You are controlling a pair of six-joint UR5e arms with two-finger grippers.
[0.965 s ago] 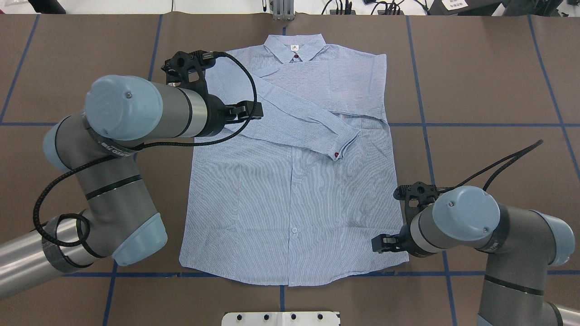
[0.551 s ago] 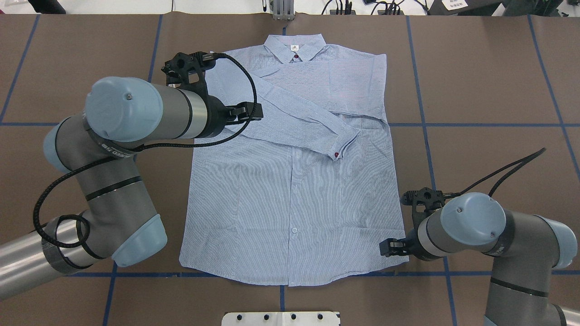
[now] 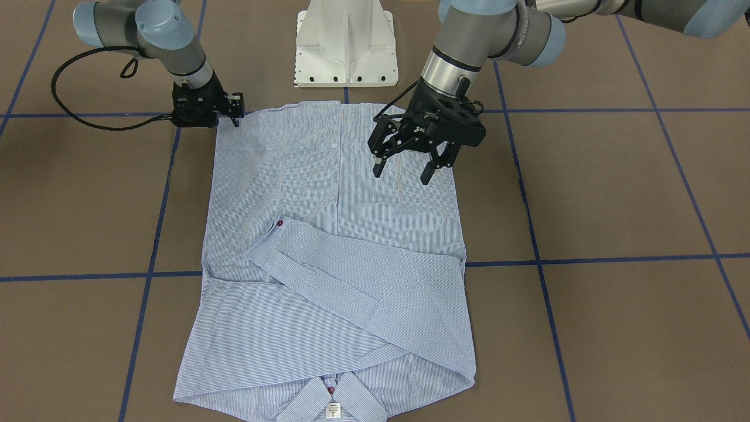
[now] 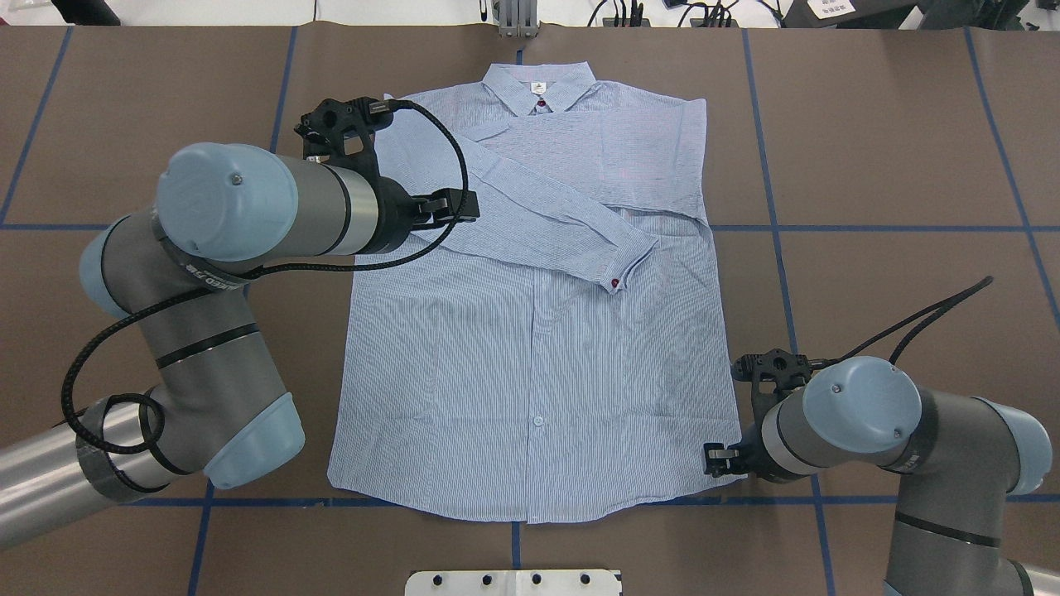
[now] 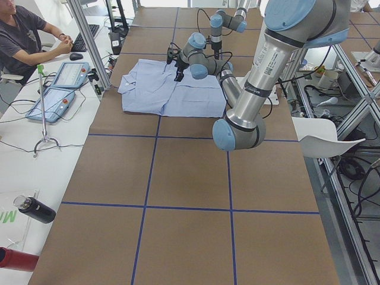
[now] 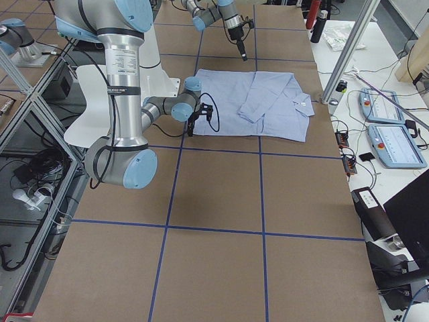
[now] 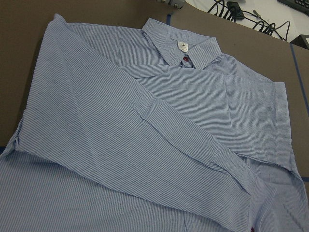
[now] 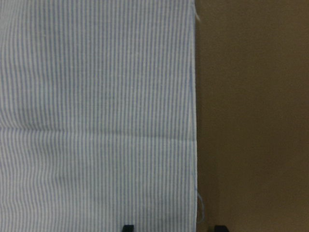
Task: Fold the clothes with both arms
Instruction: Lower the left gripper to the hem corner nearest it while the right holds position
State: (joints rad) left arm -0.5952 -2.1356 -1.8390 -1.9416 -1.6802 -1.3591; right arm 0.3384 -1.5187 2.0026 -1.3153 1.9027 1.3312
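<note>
A light blue, finely white-striped long-sleeved button-up shirt [image 4: 530,372] lies flat on the brown, blue-taped table [image 4: 894,149], straight out from the white pedestal base [image 3: 345,47]. Its hem is nearest the base and its collar farthest, with both sleeves folded across the chest. The left black two-finger gripper [image 3: 401,175] hangs above the shirt's body out from the base's left side, jaws spread wide and holding nothing. The right black two-finger gripper [image 3: 228,117] sits low at the hem corner on the base's right side. Its fingers are parted astride the shirt's side edge and closing on it.

Open table [image 4: 869,124] flanks the shirt [image 4: 530,372] on 2 sides — white pedestal [image 3: 345,47] near its hem.
</note>
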